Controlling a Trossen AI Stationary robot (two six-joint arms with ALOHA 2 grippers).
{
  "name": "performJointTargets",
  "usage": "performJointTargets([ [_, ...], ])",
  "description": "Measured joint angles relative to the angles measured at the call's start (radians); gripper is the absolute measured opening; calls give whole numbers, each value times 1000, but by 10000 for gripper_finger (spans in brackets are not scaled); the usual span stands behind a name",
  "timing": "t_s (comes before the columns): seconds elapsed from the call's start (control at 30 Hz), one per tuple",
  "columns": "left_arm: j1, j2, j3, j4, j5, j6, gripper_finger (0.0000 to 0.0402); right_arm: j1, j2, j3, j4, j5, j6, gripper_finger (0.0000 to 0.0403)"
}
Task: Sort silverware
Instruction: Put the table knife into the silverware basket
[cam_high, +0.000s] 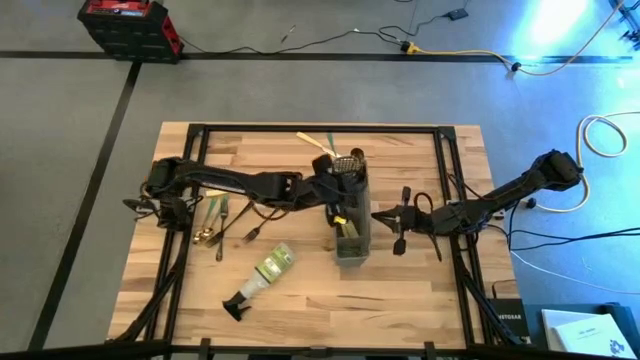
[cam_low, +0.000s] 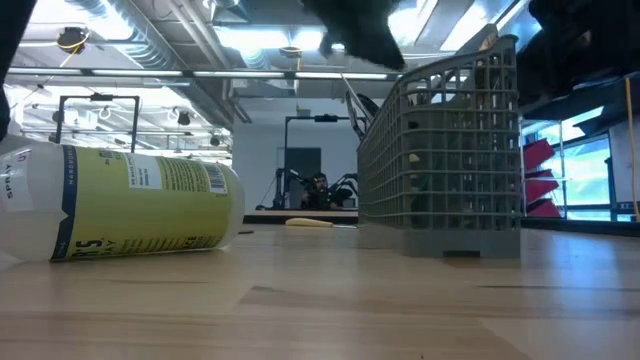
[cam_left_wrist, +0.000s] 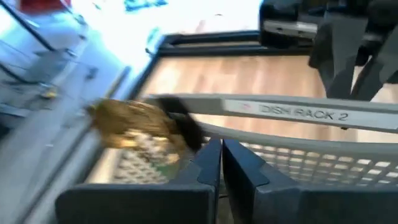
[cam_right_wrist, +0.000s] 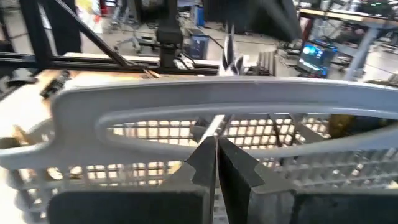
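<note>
The grey mesh caddy (cam_high: 352, 228) (cam_low: 440, 150) stands mid-table with gold silverware heads (cam_high: 348, 160) (cam_left_wrist: 134, 124) sticking up from its far end. More silverware (cam_high: 215, 225) lies flat on the table left of it, and a few pieces (cam_high: 318, 140) lie near the far edge. My left gripper (cam_high: 337, 198) (cam_left_wrist: 221, 152) hovers shut over the caddy, above its handle (cam_left_wrist: 292, 112). I see nothing between its fingers. My right gripper (cam_high: 379, 215) (cam_right_wrist: 216, 149) is shut, level, at the caddy's right wall below the arched handle (cam_right_wrist: 217, 93). My right gripper points level from the table's right, its shut fingertips (cam_right_wrist: 205, 163) right at the caddy's right wall (cam_right_wrist: 155, 134). I cannot tell whether they touch the wall. My left gripper touches nothing that shows.
A clear spray bottle (cam_high: 265, 272) (cam_low: 120, 205) with a yellow-green label lies on its side near the front, left of the caddy. A black frame rail (cam_high: 320, 128) borders the table. A red and black box (cam_high: 130, 25) sits on the floor beyond.
</note>
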Motion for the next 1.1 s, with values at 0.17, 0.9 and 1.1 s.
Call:
performJointTargets([
  [0.17, -3, -125, -4, -143, -184, 117, 0, 0, 0, 0, -41, 39, 0, 0],
  [0.9, 697, 109, -49, -198, 492, 525, 0, 0, 0, 0, -82, 80, 1, 0],
  [1.1, 693, 288, 257, -401, 550, 607, 25, 0, 0, 0, -85, 32, 33, 0],
])
